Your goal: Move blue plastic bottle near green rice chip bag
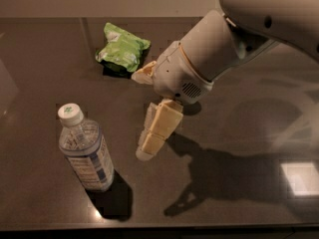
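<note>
Bottle upright near spread jaws, not touching; bag beyond.

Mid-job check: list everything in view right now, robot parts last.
blue plastic bottle: one, clear with a white cap and a white-and-blue label, standing upright at the front left of the table.
green rice chip bag: one, bright green, lying at the back of the table, left of centre.
table: one, dark and glossy, fills nearly the whole view.
arm: one, white, reaching in from the upper right.
gripper: one, cream fingers, open and holding nothing, at mid-table between the bag and the bottle, to the right of the bottle and apart from it.
</note>
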Available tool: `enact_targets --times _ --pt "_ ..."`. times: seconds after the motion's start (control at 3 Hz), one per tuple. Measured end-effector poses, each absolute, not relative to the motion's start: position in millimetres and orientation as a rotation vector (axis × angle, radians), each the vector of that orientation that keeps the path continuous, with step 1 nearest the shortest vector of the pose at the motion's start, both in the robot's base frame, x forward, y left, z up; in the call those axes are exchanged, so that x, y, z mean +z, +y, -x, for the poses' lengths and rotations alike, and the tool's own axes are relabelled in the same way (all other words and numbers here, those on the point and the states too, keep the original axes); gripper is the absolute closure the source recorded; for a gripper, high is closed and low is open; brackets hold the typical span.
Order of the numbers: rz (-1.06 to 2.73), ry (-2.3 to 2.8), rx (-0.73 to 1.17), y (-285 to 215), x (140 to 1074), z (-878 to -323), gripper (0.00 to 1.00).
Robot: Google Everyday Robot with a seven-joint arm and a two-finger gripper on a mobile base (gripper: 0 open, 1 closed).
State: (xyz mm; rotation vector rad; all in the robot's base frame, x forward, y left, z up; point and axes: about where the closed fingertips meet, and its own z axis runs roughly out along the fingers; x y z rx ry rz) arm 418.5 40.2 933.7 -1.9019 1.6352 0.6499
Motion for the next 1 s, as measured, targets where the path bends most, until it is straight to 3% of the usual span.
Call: enact_targets --times 1.0 --pt "1.935 1.522 0.803 93.6 934.6 -386.8 0.0"
